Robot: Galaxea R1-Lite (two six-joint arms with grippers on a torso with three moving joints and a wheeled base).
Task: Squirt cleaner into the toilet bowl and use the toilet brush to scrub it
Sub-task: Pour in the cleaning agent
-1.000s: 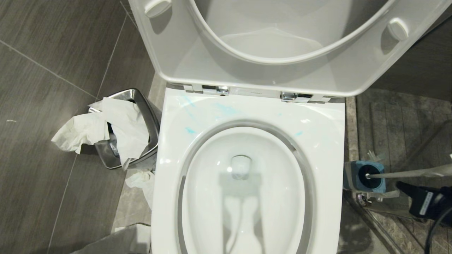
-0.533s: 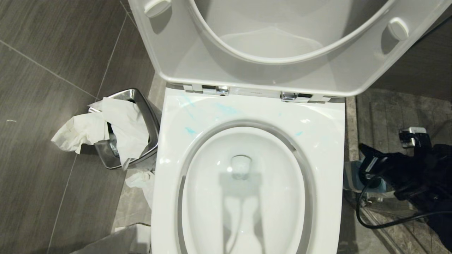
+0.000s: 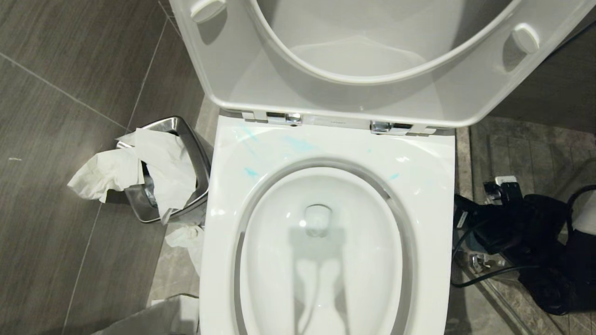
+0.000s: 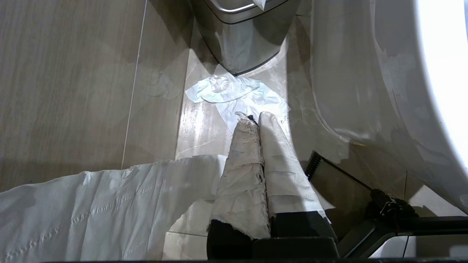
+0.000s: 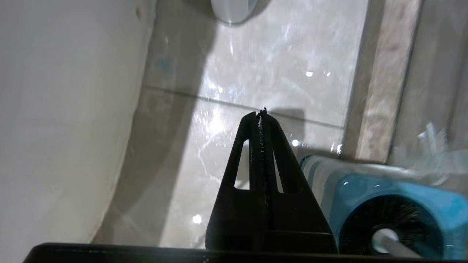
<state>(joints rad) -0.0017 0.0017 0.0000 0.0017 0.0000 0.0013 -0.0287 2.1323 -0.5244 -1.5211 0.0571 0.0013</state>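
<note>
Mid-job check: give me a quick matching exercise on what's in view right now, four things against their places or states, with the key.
Things:
1. toilet brush
2. cleaner
3. steel bin
4. right gripper

States:
A. blue smears on the toilet bowl rim
B. shut and empty, above the floor beside the bowl
C. bristle head seated in the blue holder
D. stuffed with white paper

Pairs: 1-C, 2-A, 3-D, 4-B
</note>
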